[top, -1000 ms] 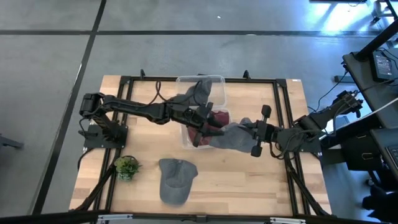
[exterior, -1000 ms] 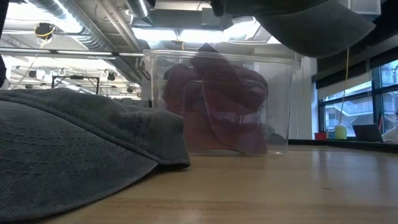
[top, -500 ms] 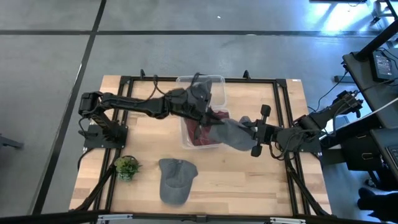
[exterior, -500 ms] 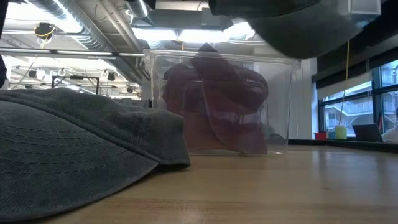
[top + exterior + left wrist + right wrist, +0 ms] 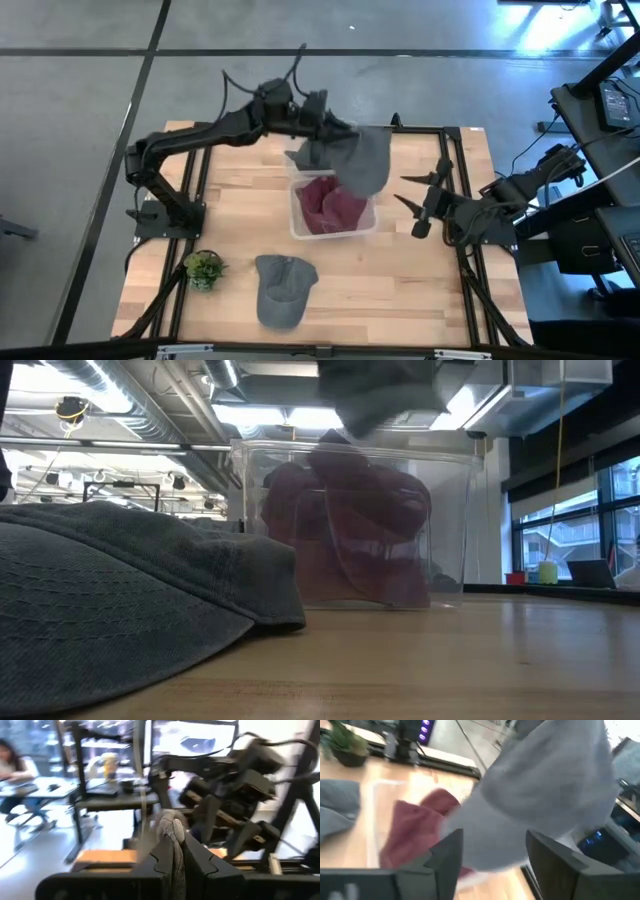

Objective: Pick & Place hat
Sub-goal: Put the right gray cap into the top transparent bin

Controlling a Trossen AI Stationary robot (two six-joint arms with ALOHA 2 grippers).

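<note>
On the left of the wooden surface (image 5: 230, 215), near its front edge, stands a small potted plant (image 5: 204, 266). Just to its right a grey cap (image 5: 281, 288) lies flat on the boards, touched by neither arm; in the low view it fills the left foreground (image 5: 130, 600).

The left arm reaches up and across from its base at the left edge. Its tool (image 5: 322, 117) hangs above the far rim of a clear plastic bin (image 5: 296, 223) and is clamped on a second grey hat (image 5: 362, 158), which dangles in the air over the far part of the bin. In the left wrist view the two dark fingers (image 5: 160, 860) press together with a fold of that grey fabric (image 5: 172, 832) pinched between them. In the low view, only the hat's blurred underside shows at the top (image 5: 385, 395), above the bin (image 5: 350, 525).

The bin sits mid-surface and holds crumpled dark red cloth (image 5: 333, 205), seen through its wall in the low view (image 5: 345, 535).

The right arm comes in from the right edge. Its tool (image 5: 418, 203) hovers just right of the bin with its fingers spread apart and nothing between them. In the right wrist view the held hat (image 5: 550, 790) fills the space ahead of the parted fingers (image 5: 447, 852), with the red cloth (image 5: 415, 827) below it.
</note>
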